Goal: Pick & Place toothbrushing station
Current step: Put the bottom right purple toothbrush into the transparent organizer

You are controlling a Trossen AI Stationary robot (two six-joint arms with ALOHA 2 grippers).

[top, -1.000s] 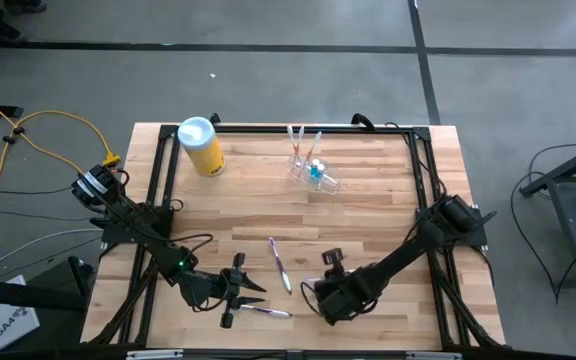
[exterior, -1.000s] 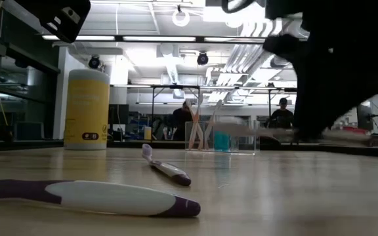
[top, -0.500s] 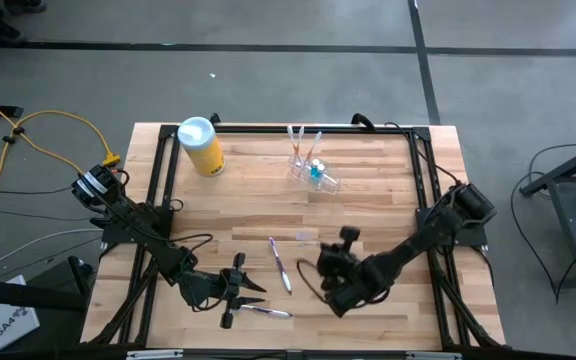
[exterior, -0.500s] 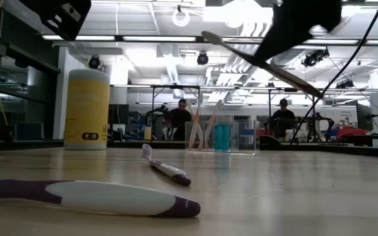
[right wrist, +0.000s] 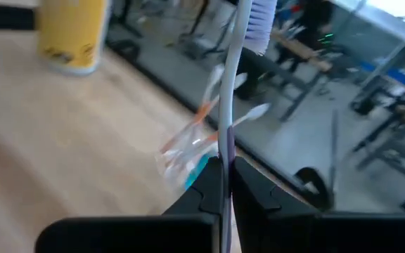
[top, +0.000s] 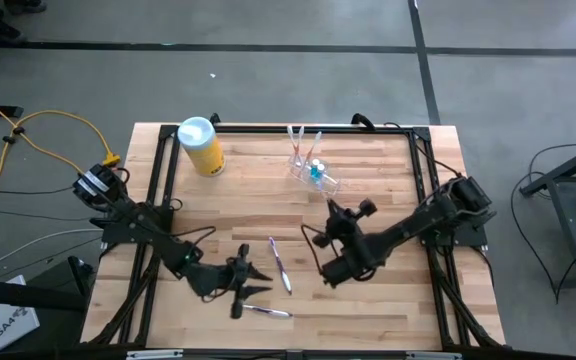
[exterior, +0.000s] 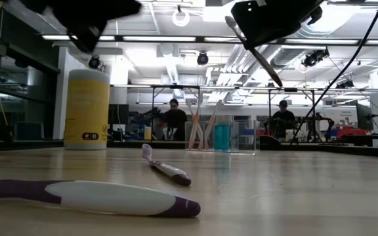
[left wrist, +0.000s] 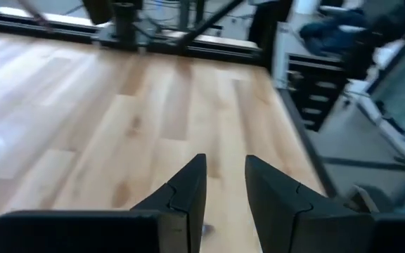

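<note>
- Presently my right gripper (right wrist: 225, 184) hangs above mid-table, fingers pinched on a white toothbrush (right wrist: 232, 84); the clear holder stands between it and the far rail.
- Ahead of that gripper, near the far edge, stands the toothbrushing station (top: 313, 170), a clear holder upright on the table (top: 388, 190), with brushes and something teal inside.
- The held toothbrush's long axis runs straight out past the fingertips, bristle head (right wrist: 261, 24) farthest out, toward the station; from the low view it tilts in the air.
- My left gripper (left wrist: 225, 191) hangs in the air near the front edge, fingers a narrow gap apart, holding nothing.
- Two purple-and-white toothbrushes (top: 279, 263) lie flat between the grippers.
- Yellow canister (top: 201, 146) at the far left; workshop with people behind.
</note>
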